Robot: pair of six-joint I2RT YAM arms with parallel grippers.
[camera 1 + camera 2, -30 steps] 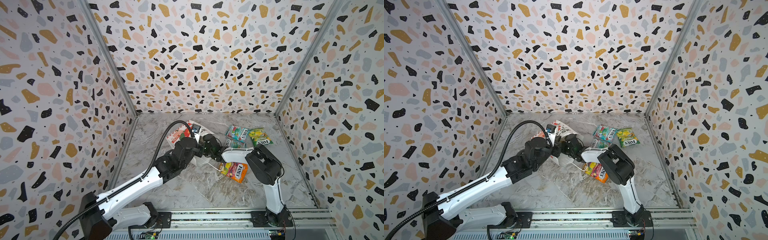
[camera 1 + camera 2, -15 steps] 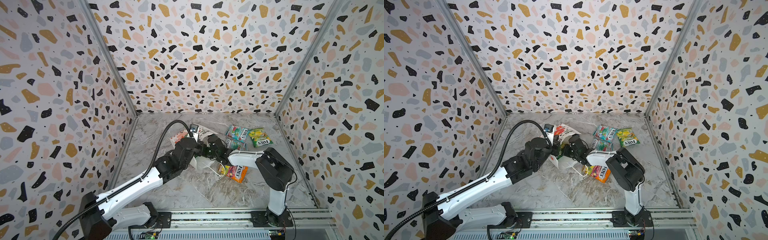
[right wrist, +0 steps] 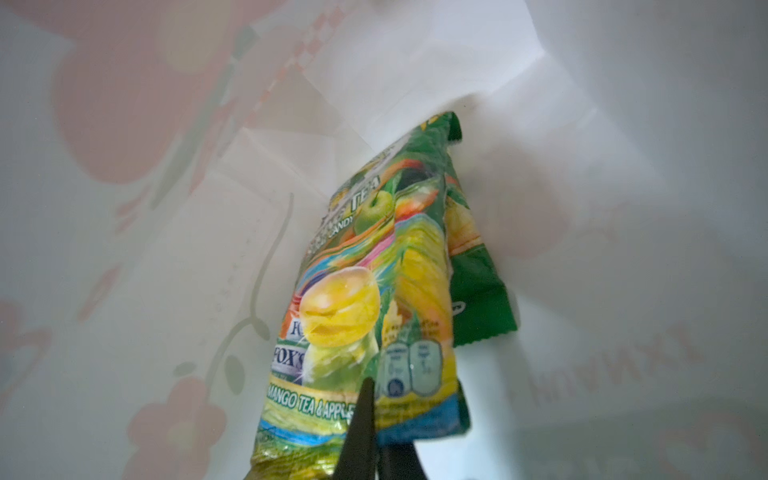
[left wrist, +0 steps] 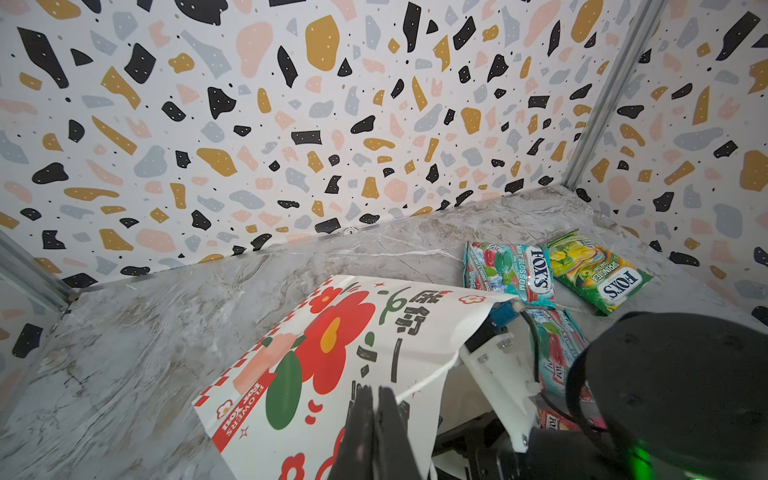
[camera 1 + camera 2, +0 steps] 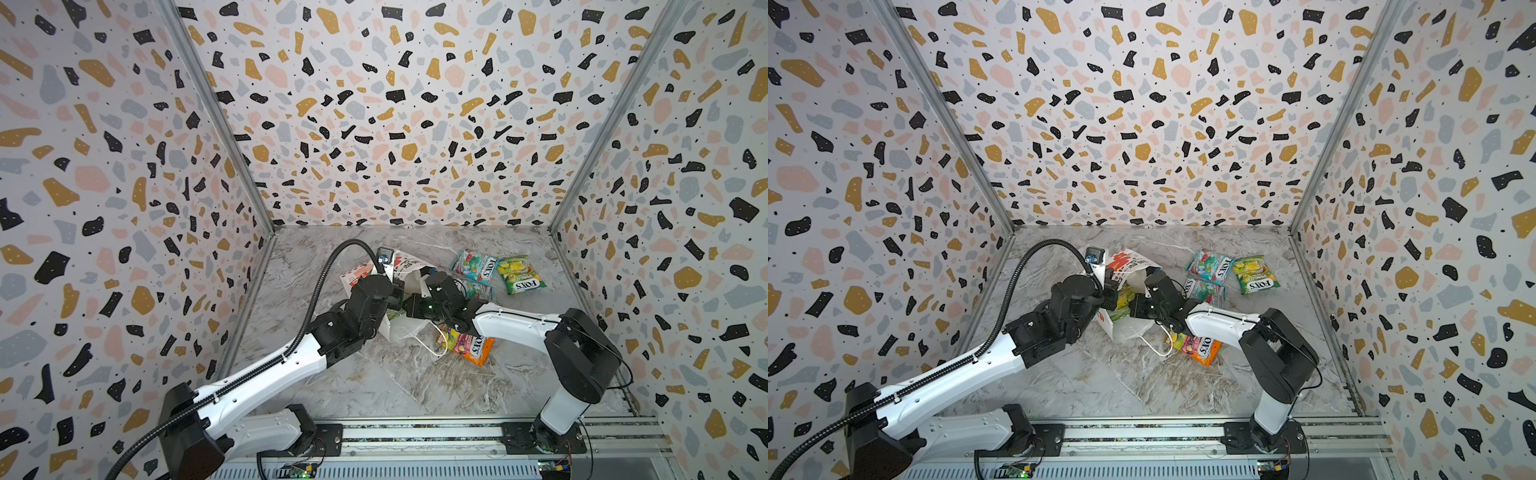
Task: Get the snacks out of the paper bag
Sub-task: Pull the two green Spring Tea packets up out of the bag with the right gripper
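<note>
Inside the white paper gift bag with red flower print point(image 4: 328, 345), a glossy yellow-green FOX'S mango-tea pouch point(image 3: 374, 286) leans against the paper wall. The right gripper point(image 3: 371, 415) reaches in through the bag's mouth, its black fingers clamped together on the pouch's lower edge. The left gripper point(image 4: 374, 399), fingers pressed tight, pinches the bag's white cord handle point(image 4: 428, 380). The bag lies tipped on the grey marble tabletop point(image 5: 374, 382). Nearby lie teal-and-red pouches point(image 5: 473, 266), a lime-green pouch point(image 5: 519, 274) and an orange-pink pouch point(image 5: 469, 345).
</note>
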